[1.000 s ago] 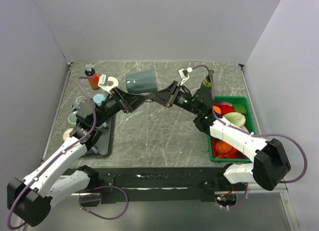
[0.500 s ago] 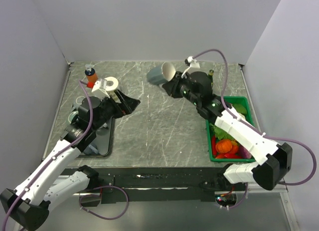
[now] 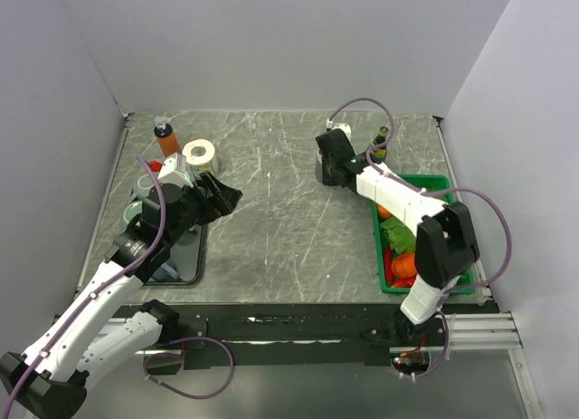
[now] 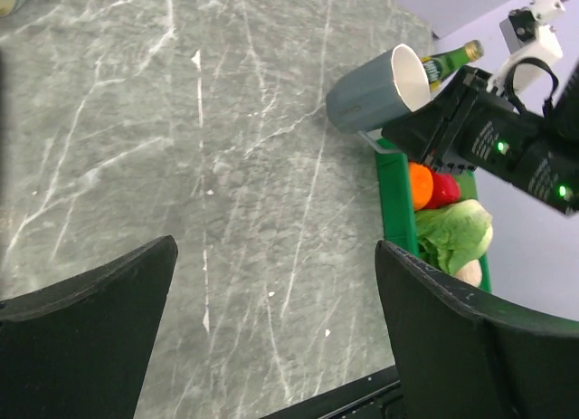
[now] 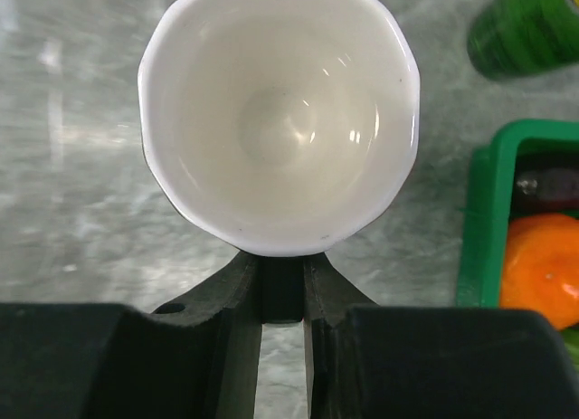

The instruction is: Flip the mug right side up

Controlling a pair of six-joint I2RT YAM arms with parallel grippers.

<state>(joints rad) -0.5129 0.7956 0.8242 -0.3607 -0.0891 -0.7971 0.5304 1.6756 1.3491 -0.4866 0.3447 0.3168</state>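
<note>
far left on the table i see a small orange bottle with a dark cap, and just beside it a white tape roll lying flat. a black tray sits under my left arm near the left edge. the left gripper hangs over the table just right of that tray with its jaws spread wide and nothing between them; in its wrist view only bare marbled surface shows between the two dark fingers.

the middle of the table is grey stone with pale veins.

toward the back right is the mug, grey outside and white inside. it is about upright, mouth turned up toward the right wrist, and the right wrist camera looks straight into the bowl. the right gripper is pinched closed on the mug's near side just under the rim. from above the wrist covers most of it. i cannot tell whether its base touches the table.

just beyond stands a green glass bottle. right of that is the green bin against the right edge, holding an orange fruit, something red, and lettuce.
</note>
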